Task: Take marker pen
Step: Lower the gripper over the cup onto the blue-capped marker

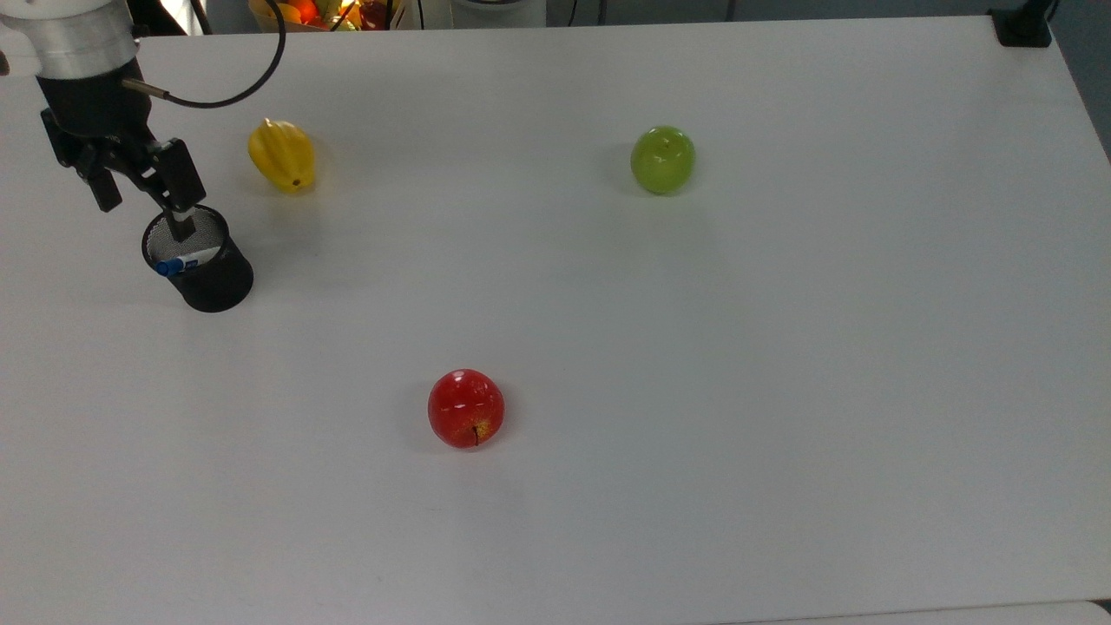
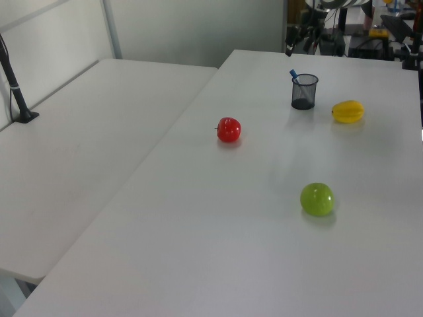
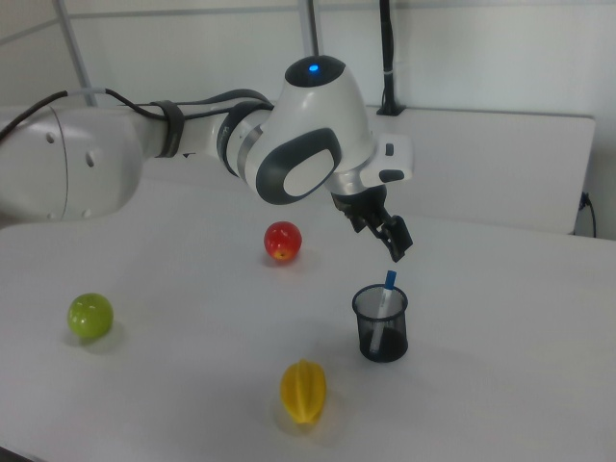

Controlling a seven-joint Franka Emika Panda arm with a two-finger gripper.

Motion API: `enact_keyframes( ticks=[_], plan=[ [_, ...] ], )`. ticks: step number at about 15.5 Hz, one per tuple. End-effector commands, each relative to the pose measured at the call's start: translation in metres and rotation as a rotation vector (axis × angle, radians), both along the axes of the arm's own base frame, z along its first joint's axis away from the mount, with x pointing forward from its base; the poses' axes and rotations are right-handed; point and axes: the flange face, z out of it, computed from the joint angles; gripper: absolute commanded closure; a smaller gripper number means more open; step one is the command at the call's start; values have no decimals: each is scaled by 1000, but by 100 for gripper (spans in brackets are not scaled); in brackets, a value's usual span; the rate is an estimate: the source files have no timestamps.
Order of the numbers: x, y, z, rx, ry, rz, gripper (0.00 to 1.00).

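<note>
Your biggest thing is the white table (image 1: 694, 486); over it reaches the Panda arm (image 3: 289, 144), white and grey, with a blue light on top of the wrist joint; then the fruit, all well apart from one another — a green apple (image 1: 663, 159), a red apple (image 1: 466, 408), a yellow starfruit (image 1: 282, 155); then the black mesh pen cup (image 1: 206, 269), and smallest, the marker pen (image 1: 184, 261) standing in it.

What your next move turns on: the gripper (image 1: 143, 213) hangs above the cup with its fingers spread apart and nothing between them; in the right view the gripper (image 3: 390, 241) sits above and a little to the right view's left of the blue cap, not touching it. The pen (image 3: 385, 294) stands nearly upright, leaning on the cup's rim, cap uppermost; so its long axis runs roughly vertical and you would likely come down over the cap, jaws either side of the barrel, clear of the mesh rim.

There is blue print on the white barrel; I cannot read it, and no brand is legible anywhere.
</note>
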Motion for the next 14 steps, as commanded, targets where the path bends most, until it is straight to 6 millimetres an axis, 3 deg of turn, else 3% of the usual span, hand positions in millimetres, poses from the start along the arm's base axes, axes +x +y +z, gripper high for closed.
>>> enact_keyframes(
  ticks=[1,5,9,12,14],
  plan=[
    [5,-1,-19,-25,16,1,0],
    [10,2,-40,-74,64,38,0],
    [23,12,-62,-137,78,85,21],
    [22,8,-60,-138,74,79,42],
    [24,7,-52,-133,59,68,50]
  ],
)
